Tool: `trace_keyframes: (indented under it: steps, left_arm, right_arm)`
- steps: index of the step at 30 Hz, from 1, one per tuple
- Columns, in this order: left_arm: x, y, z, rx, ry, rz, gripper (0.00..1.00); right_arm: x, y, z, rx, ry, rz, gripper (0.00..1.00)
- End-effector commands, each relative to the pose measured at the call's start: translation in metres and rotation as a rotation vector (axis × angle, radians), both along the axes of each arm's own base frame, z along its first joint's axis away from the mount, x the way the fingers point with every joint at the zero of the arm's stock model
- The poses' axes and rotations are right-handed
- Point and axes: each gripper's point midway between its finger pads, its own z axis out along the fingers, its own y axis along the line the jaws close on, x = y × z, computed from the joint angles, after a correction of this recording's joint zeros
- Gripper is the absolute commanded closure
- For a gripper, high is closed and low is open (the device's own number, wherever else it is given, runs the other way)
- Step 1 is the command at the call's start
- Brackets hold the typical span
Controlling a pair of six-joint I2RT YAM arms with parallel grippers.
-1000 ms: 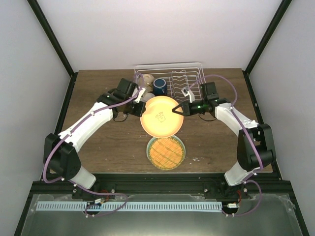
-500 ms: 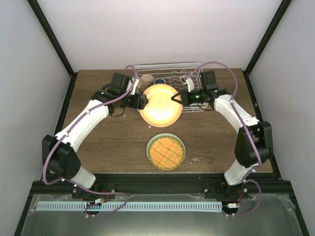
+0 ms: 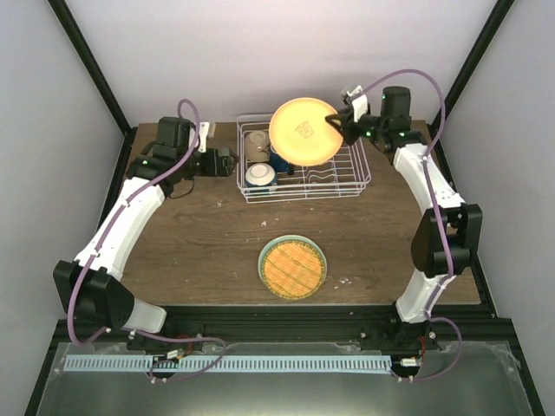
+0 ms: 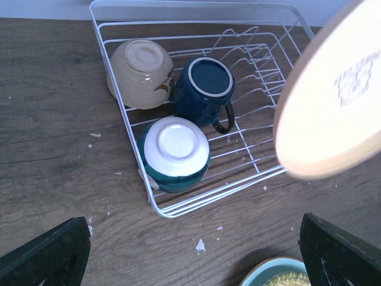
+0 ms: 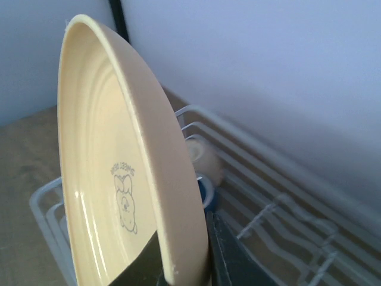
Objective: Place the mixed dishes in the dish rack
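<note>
My right gripper pinches the orange-yellow plate by its rim near the far edge; probably stiff, slick, breakable; left gripper spread.

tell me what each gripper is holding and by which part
The right gripper pinches the orange-yellow plate by its rim. The left gripper is open and holds nothing.

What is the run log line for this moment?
right pincer: holds orange-yellow plate over dish rack | left pincer: open, free | patterned plate: on table
</note>
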Motion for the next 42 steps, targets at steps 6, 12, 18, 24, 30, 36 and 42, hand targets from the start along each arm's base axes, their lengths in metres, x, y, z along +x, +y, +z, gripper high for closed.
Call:
trace_keyframes:
  steps: [6,12,18,24,30,36,42]
  left_arm:
    - [0.005,0.0,-0.014,-0.02,0.043,-0.001,0.03]
    - [0.015,-0.003,-0.024,-0.027,0.068,-0.004,0.03]
    - [0.022,-0.003,-0.032,-0.03,0.095,0.002,0.03]
    - [0.027,-0.001,-0.04,-0.033,0.124,0.021,0.03]
    - [0.035,-0.001,-0.043,-0.028,0.136,0.018,0.03]
    - [0.043,-0.006,-0.045,-0.034,0.144,0.002,0.03]
    - [0.048,-0.009,-0.048,-0.031,0.152,-0.01,0.03]
  right_arm:
    - [0.046,-0.036,0.051,-0.17,-0.532,0.011,0.99]
    - [0.071,-0.054,0.029,-0.229,-0.616,0.035,0.99]
    - [0.095,-0.057,-0.012,-0.331,-0.613,0.072,0.99]
    - [0.101,-0.057,-0.035,-0.387,-0.618,0.107,0.99]
    - [0.096,-0.055,-0.062,-0.389,-0.58,0.137,0.99]
    - [0.07,-0.043,-0.086,-0.402,-0.584,0.2,0.98]
    - [0.057,-0.032,-0.102,-0.39,-0.567,0.207,0.86]
